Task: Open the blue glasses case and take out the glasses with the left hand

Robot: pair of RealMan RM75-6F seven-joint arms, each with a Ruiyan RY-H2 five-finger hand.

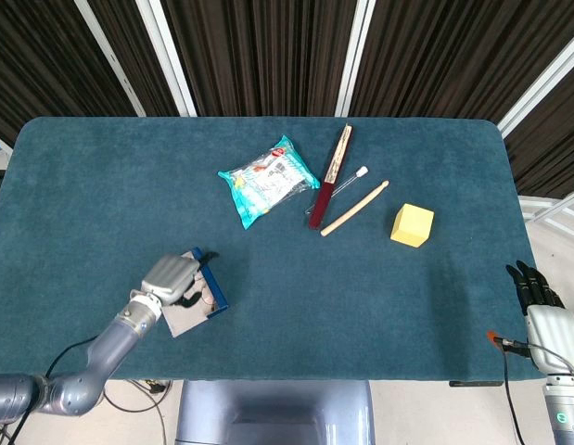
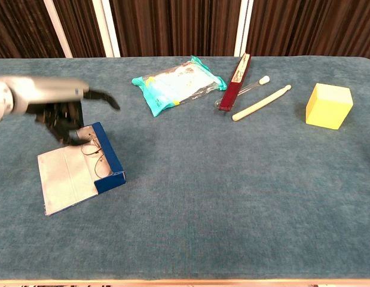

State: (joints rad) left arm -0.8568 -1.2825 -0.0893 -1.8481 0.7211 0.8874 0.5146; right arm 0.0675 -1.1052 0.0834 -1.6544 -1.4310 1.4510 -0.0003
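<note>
**Case lies open, glasses inside, left robot hand above it**

The blue case (image 2: 83,168) lies open at the lower left of the counter (image 2: 232,197), its pale lining facing up and its blue wall standing along the right edge. In the chest view the thin wire glasses (image 2: 92,149) rest inside the case, along the blue wall, reaching down to its lower end. The left robot hand (image 2: 65,113) hangs over the case's upper end with its fingers (image 2: 104,98) spread apart and curved downward; it grips nothing that can be seen, and whether a fingertip touches the glasses cannot be told. In the head view the same hand (image 1: 172,276) covers the upper left part of the case (image 1: 196,306).

The right robot hand (image 1: 535,287) sits at the lower right of the head view, off the counter's edge, fingers straight and holding nothing.

In the upper middle of the frame lie a snack bag (image 2: 176,84), a dark red stick (image 2: 235,81), a pale wooden stick (image 2: 261,103) and a white-tipped swab (image 2: 256,84). A yellow block (image 2: 329,105) stands well apart to the right.
</note>
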